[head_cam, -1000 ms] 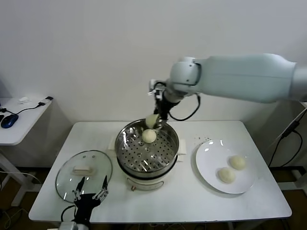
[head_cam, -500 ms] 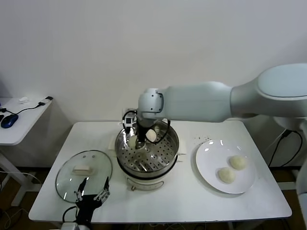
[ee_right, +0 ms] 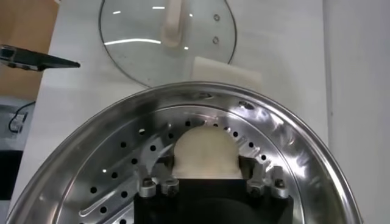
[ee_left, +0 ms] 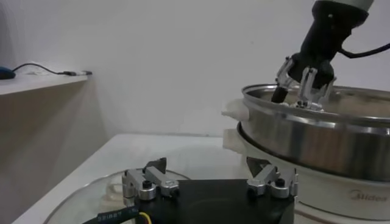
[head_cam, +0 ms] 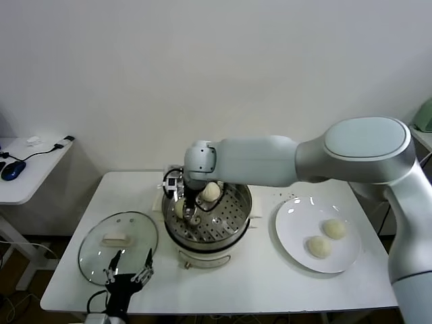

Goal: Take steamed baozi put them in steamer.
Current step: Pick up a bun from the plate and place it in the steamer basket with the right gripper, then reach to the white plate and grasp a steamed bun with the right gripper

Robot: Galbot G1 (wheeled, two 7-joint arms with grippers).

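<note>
The steamer [head_cam: 237, 219] stands mid-table, a steel pot with a perforated tray [ee_right: 116, 176]. One baozi [head_cam: 210, 192] lies at the tray's back. My right gripper [head_cam: 187, 210] reaches down into the left part of the tray. It is closed, its fingers [ee_right: 251, 171] touching either side of a second baozi [ee_right: 204, 152]. Two more baozi [head_cam: 333, 228] [head_cam: 318, 246] lie on the white plate [head_cam: 293, 226] at the right. My left gripper [head_cam: 127, 270] is parked open at the table's front left, holding nothing.
The glass lid [head_cam: 118, 243] with its white handle lies flat left of the steamer, right under the left gripper [ee_left: 210, 173]. A white side table [head_cam: 27, 169] with a mouse and cables stands beyond the table's left edge.
The right arm carried a baozi from above the steamer's back rim down to the left part of the tray. Its jaws are still on the baozi. The left arm stayed still.
</note>
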